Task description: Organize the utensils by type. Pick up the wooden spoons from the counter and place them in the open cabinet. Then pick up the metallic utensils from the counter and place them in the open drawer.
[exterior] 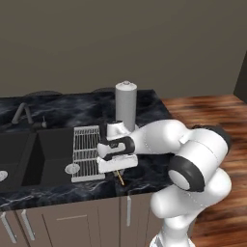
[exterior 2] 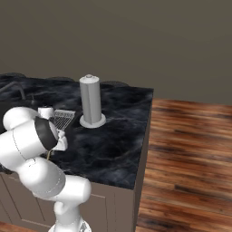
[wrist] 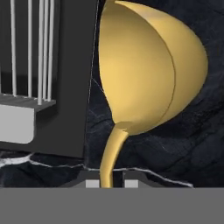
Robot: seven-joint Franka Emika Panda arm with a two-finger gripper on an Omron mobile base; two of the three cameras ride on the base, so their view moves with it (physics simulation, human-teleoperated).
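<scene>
The end effector [wrist: 108, 183] is down low over the bench [exterior: 149, 169], and its two dark tips are pinched onto the thin stem of a golden utensil [wrist: 144, 70]. From the hand view the stem runs up between the tips and swells into a big, smooth yellow bowl that lies against the black marbled surface. This looks like one of the metallic utensils rather than a wooden spoon, going by the bright yellow round head.

From the left base view a short length of the handle pokes out below the hand, near the front edge of the bench, just beside the white wire rack [exterior: 87, 154] that sits over the rim of the sink [exterior: 29, 154]. A tall grey cylinder [exterior: 126, 106] stands further back, well apart from the grip.

I'd judge the utensil light and stiff, but glossy and slim, so it could twist or slide between the tips. Held this far down the stem, the heavy head may swing when lifted; a hold closer to the bowl would seem steadier.
</scene>
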